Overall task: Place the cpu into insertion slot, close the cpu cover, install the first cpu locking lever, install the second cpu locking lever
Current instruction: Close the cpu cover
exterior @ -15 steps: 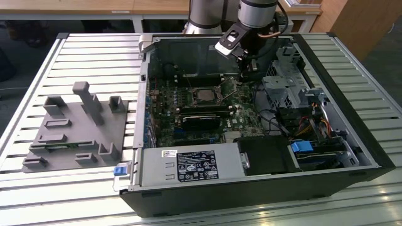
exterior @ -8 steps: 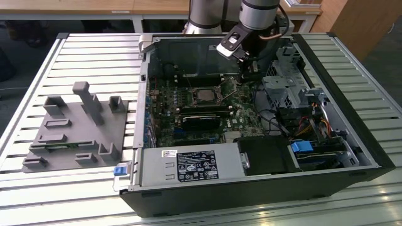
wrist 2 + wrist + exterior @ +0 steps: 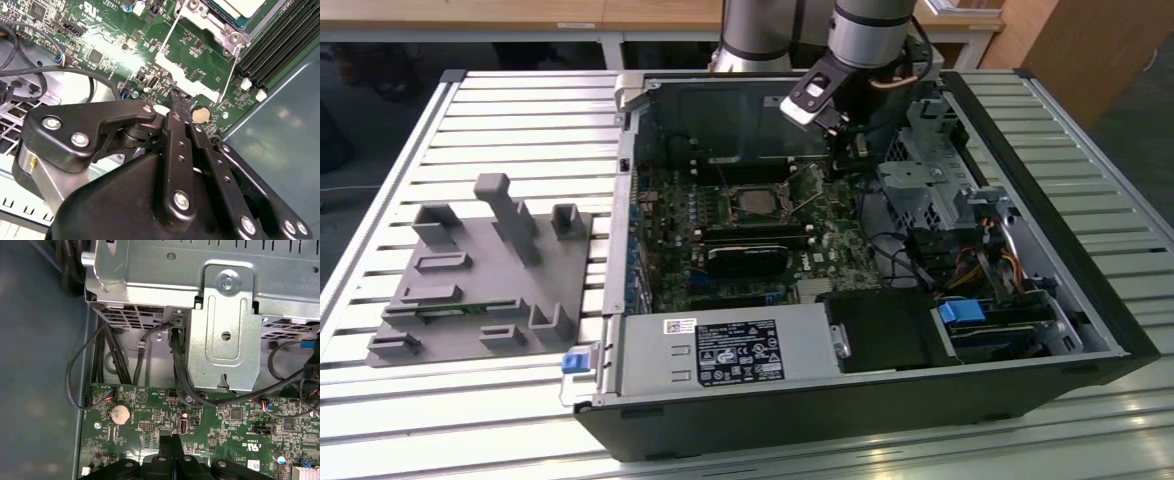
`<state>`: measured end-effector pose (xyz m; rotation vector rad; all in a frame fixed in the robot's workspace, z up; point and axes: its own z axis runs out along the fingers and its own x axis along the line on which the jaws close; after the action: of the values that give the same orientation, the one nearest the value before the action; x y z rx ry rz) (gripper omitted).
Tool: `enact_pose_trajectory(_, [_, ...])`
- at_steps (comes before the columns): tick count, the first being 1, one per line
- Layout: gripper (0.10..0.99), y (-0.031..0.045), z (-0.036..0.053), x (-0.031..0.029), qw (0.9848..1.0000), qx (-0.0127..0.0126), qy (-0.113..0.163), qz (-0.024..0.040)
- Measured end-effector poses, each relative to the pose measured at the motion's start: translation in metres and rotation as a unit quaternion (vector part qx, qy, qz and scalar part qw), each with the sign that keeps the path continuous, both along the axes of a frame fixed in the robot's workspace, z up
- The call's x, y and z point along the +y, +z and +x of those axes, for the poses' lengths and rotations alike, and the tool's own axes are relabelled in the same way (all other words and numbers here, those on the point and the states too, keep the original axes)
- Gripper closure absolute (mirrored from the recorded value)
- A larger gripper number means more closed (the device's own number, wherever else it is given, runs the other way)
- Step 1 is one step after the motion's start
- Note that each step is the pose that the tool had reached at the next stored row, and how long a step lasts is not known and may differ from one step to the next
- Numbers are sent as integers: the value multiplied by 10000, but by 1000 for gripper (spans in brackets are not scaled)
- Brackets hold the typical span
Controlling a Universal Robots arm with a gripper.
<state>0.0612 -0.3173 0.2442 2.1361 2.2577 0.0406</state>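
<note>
The black pincer (image 3: pixel 171 444) is held low over the green circuit board (image 3: pixel 235 430) inside the open black computer case (image 3: pixel 787 420), which is set on the slatted metal bench (image 3: pixel 520 110). In the first wrist view its fingers are pressed together with nothing pinched between them, near the round silver coin battery (image 3: pixel 120 413). The small pale silvery square cpu (image 3: pixel 240 6) is seated in the dark square insertion slot (image 3: pixel 758 200). The thin silver framed cpu cover (image 3: pixel 197 16) seems to be standing open beside it, though that corner is cut off. Two thin wire levers (image 3: pixel 167 37) are angled away from the socket. A grey moulded fixture (image 3: pixel 480 280) is placed beside the case, at the exterior view's left.
</note>
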Motion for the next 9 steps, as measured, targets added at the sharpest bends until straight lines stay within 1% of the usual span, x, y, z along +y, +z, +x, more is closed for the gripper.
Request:
enact_pose_trajectory(4, [976,-9,-50,0,10000,0,0,1])
enact_pose_trajectory(9, [976,-25,-157,0,10000,-1,-1,2])
